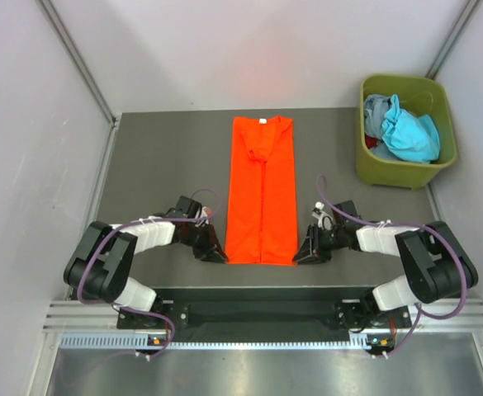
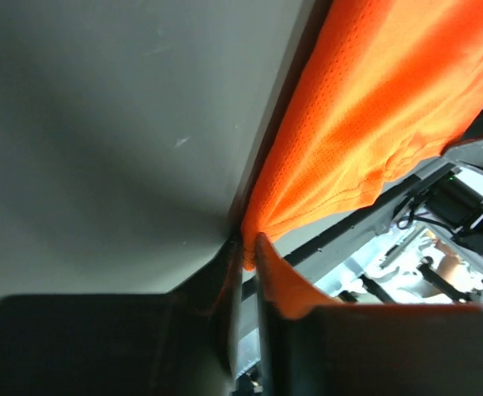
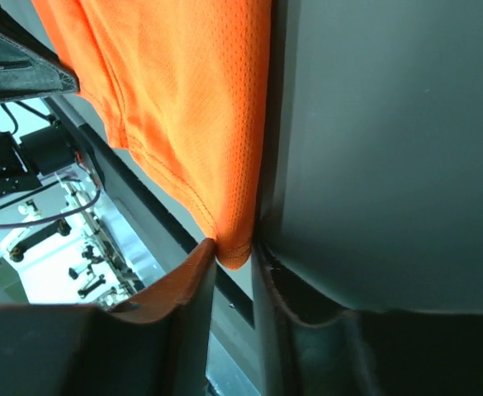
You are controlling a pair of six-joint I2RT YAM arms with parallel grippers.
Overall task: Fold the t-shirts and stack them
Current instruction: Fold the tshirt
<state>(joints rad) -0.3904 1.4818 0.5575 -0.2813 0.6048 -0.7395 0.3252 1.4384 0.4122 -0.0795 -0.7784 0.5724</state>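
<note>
So the orange shirt [image 1: 262, 190] is lying flat on the dark table [image 1: 167, 157], folded into a long narrow strip. It runs straight away from the arms, with the neck and its little white label [image 1: 263, 121] at the far end. Both arms are down at the shirt's near hem, one per corner. The left gripper [image 1: 217, 252] is on the near left corner. In the left wrist view its fingers [image 2: 284, 290] are squeezed together with the tip of that orange corner pinched between them, no real gap, just cloth. The right gripper [image 1: 305, 252] mirrors that on the near right corner, but the right wrist view shows its fingers [image 3: 193, 285] still slightly open, closing on a small point of hem fabric. You can see the mesh texture of the cloth really well in both wrist views, and the stitched hem too. From above the rest of the shirt looks smooth, with a seam line running down the middle of the strip. Off to the right of the shirt's neck end sits an olive-green bin [image 1: 377, 169], well apart from it, and inside are a teal shirt [image 1: 410, 132] bunched on top and a grey shirt [image 1: 376, 115] crumpled toward the bin's left side.
</note>
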